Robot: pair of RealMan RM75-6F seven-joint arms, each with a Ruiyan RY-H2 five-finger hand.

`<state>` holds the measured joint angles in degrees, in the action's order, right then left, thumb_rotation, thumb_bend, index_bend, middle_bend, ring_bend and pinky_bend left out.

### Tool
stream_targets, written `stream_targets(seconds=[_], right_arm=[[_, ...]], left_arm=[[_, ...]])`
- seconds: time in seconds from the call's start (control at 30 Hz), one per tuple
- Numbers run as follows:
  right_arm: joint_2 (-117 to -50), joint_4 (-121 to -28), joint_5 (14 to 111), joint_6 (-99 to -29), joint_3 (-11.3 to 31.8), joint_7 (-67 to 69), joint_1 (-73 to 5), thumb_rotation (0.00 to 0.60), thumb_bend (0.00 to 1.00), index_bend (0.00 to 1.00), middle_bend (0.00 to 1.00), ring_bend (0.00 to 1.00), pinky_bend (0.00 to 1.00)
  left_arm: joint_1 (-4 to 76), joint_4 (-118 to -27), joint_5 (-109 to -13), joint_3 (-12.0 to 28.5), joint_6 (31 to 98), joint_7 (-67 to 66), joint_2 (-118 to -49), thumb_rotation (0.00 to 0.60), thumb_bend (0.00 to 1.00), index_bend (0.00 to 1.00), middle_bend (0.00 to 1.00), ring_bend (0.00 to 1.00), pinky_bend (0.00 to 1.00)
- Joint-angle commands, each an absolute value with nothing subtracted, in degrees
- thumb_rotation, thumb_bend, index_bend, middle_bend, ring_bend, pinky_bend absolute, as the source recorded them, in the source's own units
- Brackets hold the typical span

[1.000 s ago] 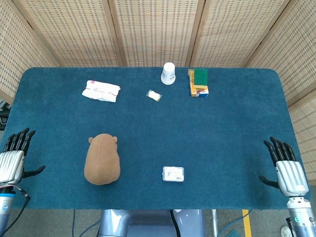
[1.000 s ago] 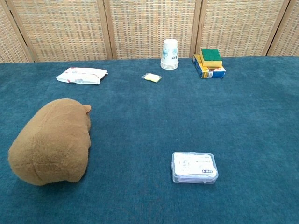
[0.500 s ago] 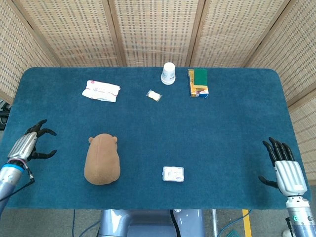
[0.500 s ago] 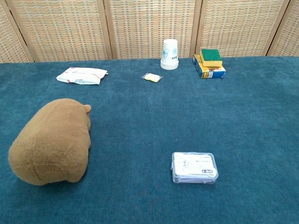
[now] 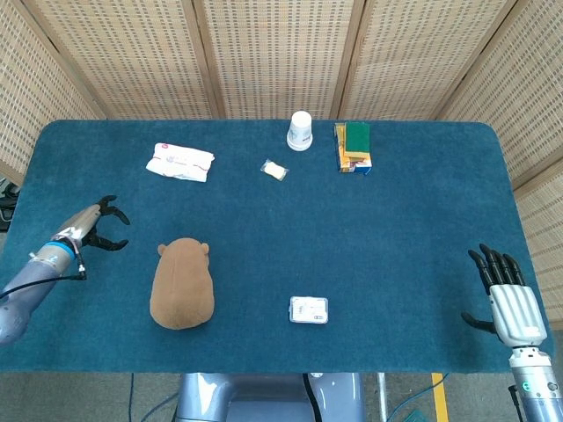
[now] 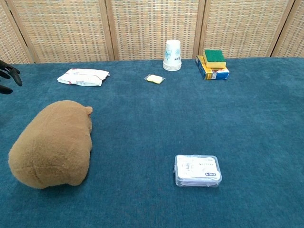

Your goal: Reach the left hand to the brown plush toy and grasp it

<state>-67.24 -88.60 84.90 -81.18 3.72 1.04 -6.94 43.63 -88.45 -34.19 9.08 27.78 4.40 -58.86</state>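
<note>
Brown, rounded plush toy (image 5: 182,285) lying on the blue felt-covered tabletop (image 5: 396,229) near its front-left part, head end with small ears toward the far side. Untouched by either robot hand.

Left robot hand (image 5: 95,224) hovering over the tabletop to the left of the plush toy and slightly farther back, near but apart from it, dark fingers (image 5: 113,212) spread and curved, holding nothing. Only black fingertips (image 6: 10,73) showing at the left edge of the chest view.

Right robot hand (image 5: 510,299) at the front-right corner of the tabletop, well apart from everything, fingers straight and spread, thumb out to the side, empty. Not shown in the chest view.

Clear flat plastic box with white contents (image 5: 309,309) lying to the right of the plush toy, near the front edge. White crinkled packet with red print (image 5: 179,162) far left at the back. Small pale yellow wrapped item (image 5: 274,170) near the back centre, white paper cup turned upside down (image 5: 300,130) just behind it. Yellow carton topped with a green sponge (image 5: 354,147) to the right of the cup.
</note>
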Motion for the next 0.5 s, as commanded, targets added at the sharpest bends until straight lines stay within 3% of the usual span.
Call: stream_targets(seconds=[0.03,0.5], right_arm=[[-67.1,-88.6,84.9,-81.4,3.8,1.3,-6.9,0.600,0.14,0.00,0.00,0.00,0.00],[-66.2,-88.7,85.0,-82.7,4.3,3.7,-6.4,0.600,0.14,0.00,0.00,0.00,0.00]], left_arm=[[47.4,-87.0,-29.8,6.2,27.2,1.5,-61.0,0.600,0.38,0.42,0.00,0.00,0.00],[54.4,-88.3,-19.3,-0.1,31.6,-4.3,-65.0,0.600,0.38,0.43,0.00,0.00,0.00]])
